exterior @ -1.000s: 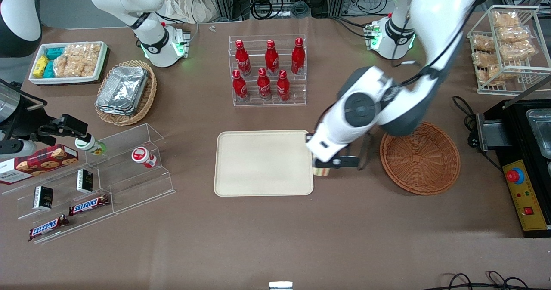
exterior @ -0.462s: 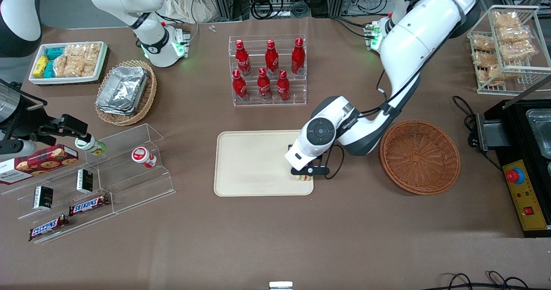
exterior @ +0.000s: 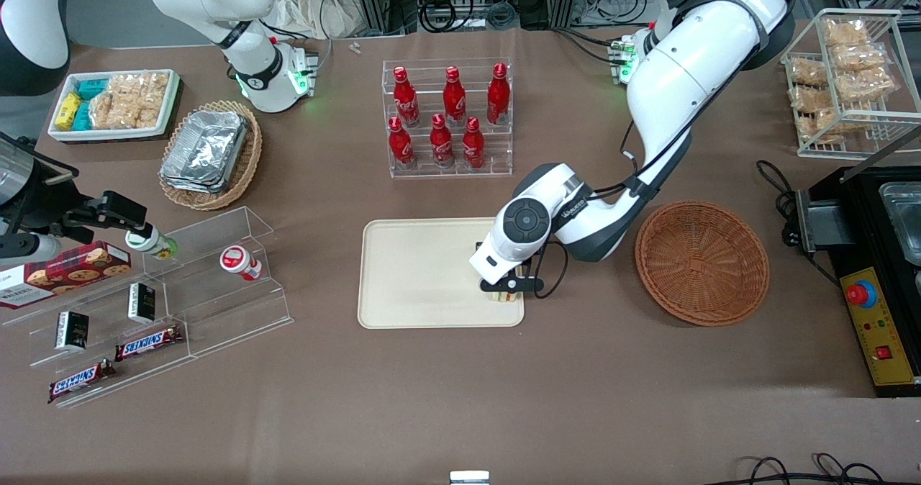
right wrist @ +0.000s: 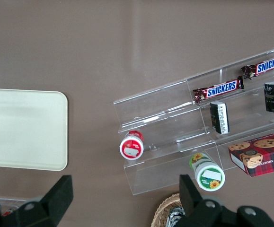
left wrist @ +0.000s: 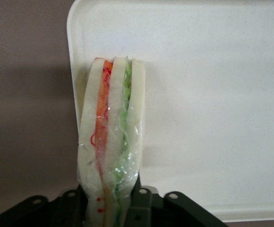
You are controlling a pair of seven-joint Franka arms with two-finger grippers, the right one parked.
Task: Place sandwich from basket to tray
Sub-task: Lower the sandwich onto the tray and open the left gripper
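Note:
My left gripper is shut on the sandwich, a wrapped wedge of pale bread with orange and green layers. It holds the sandwich low over the corner of the cream tray nearest the front camera and the basket. In the left wrist view the sandwich stands on edge between the dark fingers, over the tray's rounded corner; whether it touches the tray I cannot tell. The reddish-brown wicker basket sits beside the tray, toward the working arm's end, with nothing in it.
A clear rack of red bottles stands farther from the front camera than the tray. Acrylic shelves with snacks and a tan basket of foil containers lie toward the parked arm's end. A wire rack of bagged snacks and a black appliance stand by the working arm.
The gripper carried the sandwich from the gap between basket and tray to over the tray's corner and lowered. In the last half second it only shifted slightly.

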